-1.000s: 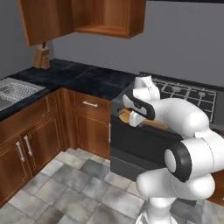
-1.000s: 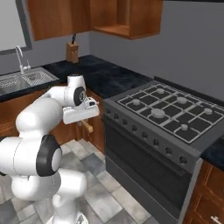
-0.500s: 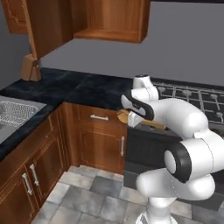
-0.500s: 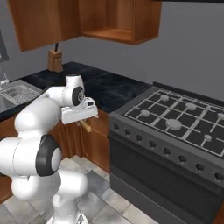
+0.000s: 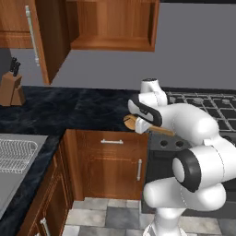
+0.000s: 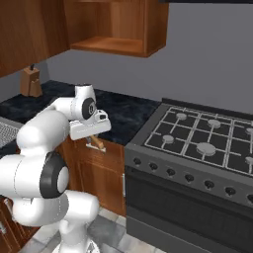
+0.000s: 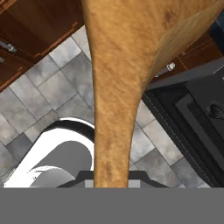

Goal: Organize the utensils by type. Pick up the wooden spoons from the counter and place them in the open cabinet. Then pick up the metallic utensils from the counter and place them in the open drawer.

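Your left base view looks from behind the arm's left, forward and down across the tabletop point(image 5: 69, 110) toward the open cabinet point(image 5: 110, 27). Your right base view faces the same tabletop and cabinet from the right, nearer the stove point(image 6: 197, 143). Your hand view stares down at the floor point(image 7: 48, 92), close against a wooden spoon point(image 7: 118, 87).

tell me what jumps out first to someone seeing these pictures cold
The white arm, folded close over the counter's edge, with its gripper shut on a wooden spoon that looms huge in the hand view. Above hangs the open cabinet, its shelf bare where visible. To the right sits a grey gas stove.
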Motion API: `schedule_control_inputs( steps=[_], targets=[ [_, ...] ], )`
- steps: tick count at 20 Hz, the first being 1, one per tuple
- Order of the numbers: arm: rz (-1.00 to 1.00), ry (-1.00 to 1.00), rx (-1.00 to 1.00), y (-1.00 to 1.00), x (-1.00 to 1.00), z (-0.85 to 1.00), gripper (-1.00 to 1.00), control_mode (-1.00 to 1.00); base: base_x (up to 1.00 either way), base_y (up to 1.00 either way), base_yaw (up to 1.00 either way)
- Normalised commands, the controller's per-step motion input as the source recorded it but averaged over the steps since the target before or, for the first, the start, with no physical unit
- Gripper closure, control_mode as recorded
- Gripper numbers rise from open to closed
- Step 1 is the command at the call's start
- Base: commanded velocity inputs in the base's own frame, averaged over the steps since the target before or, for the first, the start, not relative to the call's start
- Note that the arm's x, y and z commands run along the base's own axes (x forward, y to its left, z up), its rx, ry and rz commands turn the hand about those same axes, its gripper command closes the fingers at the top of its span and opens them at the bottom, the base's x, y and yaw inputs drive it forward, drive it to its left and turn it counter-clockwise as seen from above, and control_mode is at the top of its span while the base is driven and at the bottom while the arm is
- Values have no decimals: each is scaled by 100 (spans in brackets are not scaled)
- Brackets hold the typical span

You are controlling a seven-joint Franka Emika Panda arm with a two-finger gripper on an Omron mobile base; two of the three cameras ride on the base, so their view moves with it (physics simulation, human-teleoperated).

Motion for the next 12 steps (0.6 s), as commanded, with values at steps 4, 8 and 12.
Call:
schedule_control_inputs(
  steps=[4,8,12],
  targets=[
    [0,0,0,0,0,0,100,100,61,61,-32],
    [0,0,0,0,0,0,100,100,57,50,-30],
    [0,0,0,0,0,0,100,100,63,20,-22]
  ],
)
